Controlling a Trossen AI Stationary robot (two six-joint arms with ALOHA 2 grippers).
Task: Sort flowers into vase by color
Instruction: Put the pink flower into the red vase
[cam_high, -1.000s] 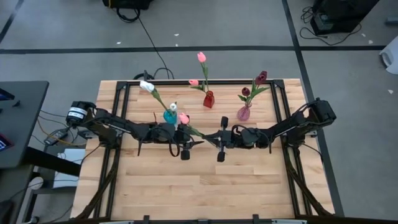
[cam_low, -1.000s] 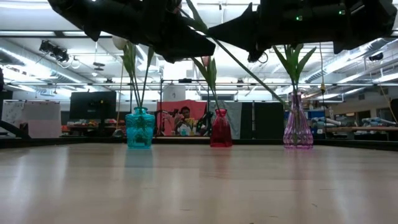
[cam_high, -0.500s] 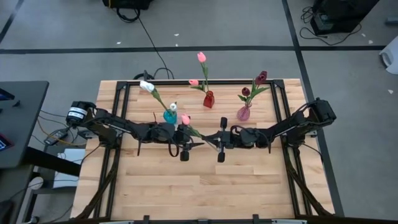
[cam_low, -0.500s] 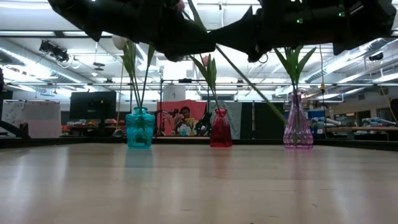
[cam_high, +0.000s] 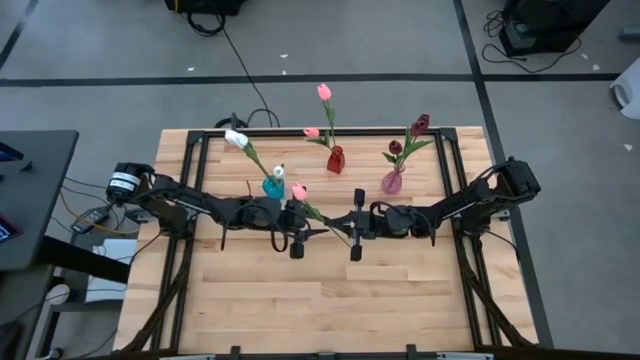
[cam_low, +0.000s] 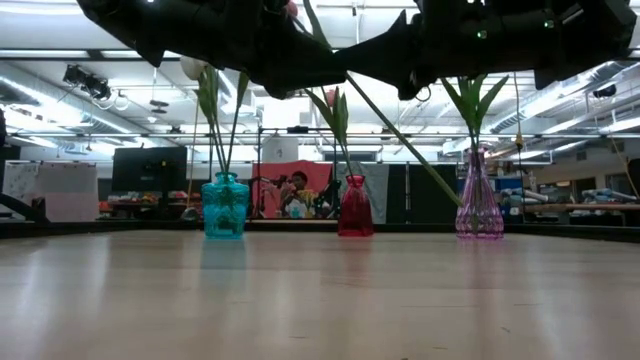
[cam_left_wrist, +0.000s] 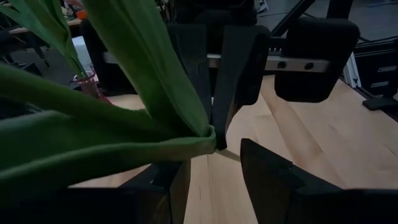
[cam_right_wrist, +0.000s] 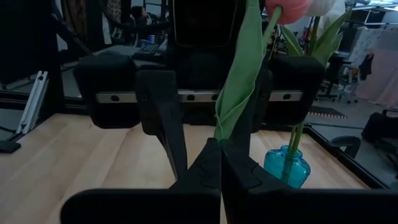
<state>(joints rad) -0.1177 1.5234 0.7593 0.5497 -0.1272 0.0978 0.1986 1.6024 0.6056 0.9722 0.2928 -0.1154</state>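
A pink tulip (cam_high: 298, 190) with green leaves (cam_left_wrist: 149, 93) is held in the air over the table's middle, between my two grippers. My right gripper (cam_right_wrist: 221, 148) is shut on its stem. My left gripper (cam_left_wrist: 214, 171) faces it from the table's left and is open. Its fingers stand on either side of the leaves and stem, and no touch shows. White tulips stand in a teal vase (cam_high: 273, 186). Pink tulips stand in a red vase (cam_high: 335, 159). Maroon tulips stand in a purple vase (cam_high: 392, 181). My right gripper pinches the tulip's stem (cam_right_wrist: 219, 135) between its two fingers, just below where the leaves spring. The fingers come level from the table's right and lie across the stem. The flower is lifted clear and tilted, with its head (cam_right_wrist: 287, 9) up and its bare lower stem (cam_low: 420, 160) slanting down.
The three vases stand in a row toward the table's far edge: teal (cam_low: 224, 205), red (cam_low: 354, 206), purple (cam_low: 478, 204). The teal vase is just beyond the left gripper. Bare wooden tabletop (cam_high: 320, 300) lies on the near side. A person shows in the room behind.
My right gripper has stayed about where it was. The tulip has tipped: its free lower stem end now hangs lower and reaches farther than a second ago, while its head stays about where it was.
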